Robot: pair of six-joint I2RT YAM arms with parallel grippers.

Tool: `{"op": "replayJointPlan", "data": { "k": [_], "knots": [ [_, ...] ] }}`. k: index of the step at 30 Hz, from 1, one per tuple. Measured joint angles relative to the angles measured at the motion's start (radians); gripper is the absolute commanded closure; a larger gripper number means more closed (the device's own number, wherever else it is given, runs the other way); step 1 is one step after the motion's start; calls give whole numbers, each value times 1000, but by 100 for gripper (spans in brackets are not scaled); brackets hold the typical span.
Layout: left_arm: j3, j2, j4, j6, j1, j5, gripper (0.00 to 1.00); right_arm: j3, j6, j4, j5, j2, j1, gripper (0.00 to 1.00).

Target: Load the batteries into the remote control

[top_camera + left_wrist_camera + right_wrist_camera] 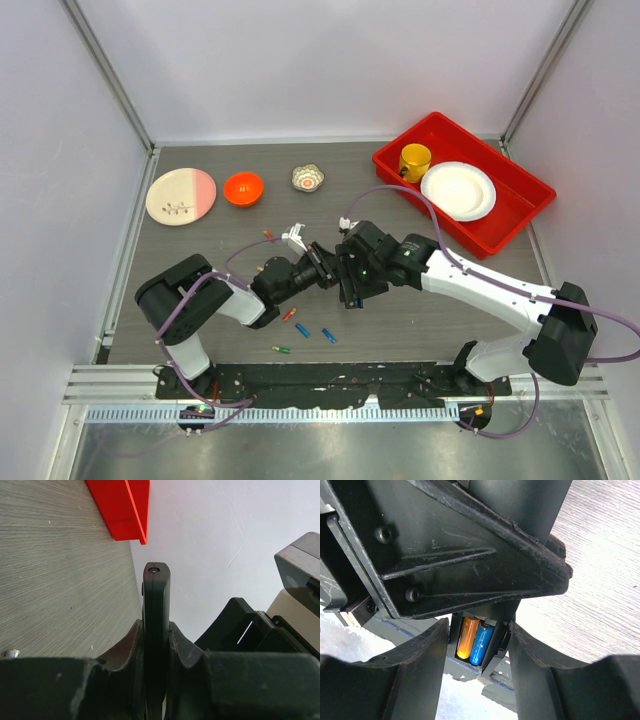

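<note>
The remote [156, 595] is a slim bar of smooth black plastic with a rounded end and a small round hole at its tip; it stands on edge above the table [200, 260], which has a grey wood grain. The left claw [318, 262] is pressed together on the remote, with one worn matt black finger on each flat side.

In the open recess of the remote lie two batteries side by side, touching: a glossy orange cylinder [467, 637] and a blue one [481, 644]. The right claw [480, 627] is spread; its thick rubbery fingers [415, 675] stand one on each side of the remote, at the recess; I cannot tell if they touch it. The ribbed black body of the left claw covers the part of the remote above the recess.

On the table on the near side of the remote lie loose batteries [303, 331]: orange, two blue and a green one; one more orange cell [268, 235] lies to the far left of the remote. To the far right of the remote is a red plastic tray [520, 215] holding a white plate [458, 190] and a yellow cup [414, 160]; to the far left of it are an orange bowl [243, 188] and a pink and cream plate [181, 195].
</note>
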Motion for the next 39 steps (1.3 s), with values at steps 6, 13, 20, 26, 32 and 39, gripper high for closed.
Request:
{"op": "replayJointPlan", "data": {
  "k": [6,13,20,26,32,39],
  "knots": [
    [0,0,7,0,0,0,100,11,2,-2,21,0,0,49],
    [0,2,18,0,11,-9,100,17,8,-5,48,0,0,67],
    [-2,2,26,0,23,-14,100,26,10,-9,63,0,0,80],
    [-7,2,51,0,28,-23,100,42,10,-22,79,0,0,71],
    [-13,1,67,8,30,-37,100,56,9,-33,101,11,3,73],
    [-32,1,77,5,43,-44,100,57,10,-17,104,25,6,73]
  ]
}}
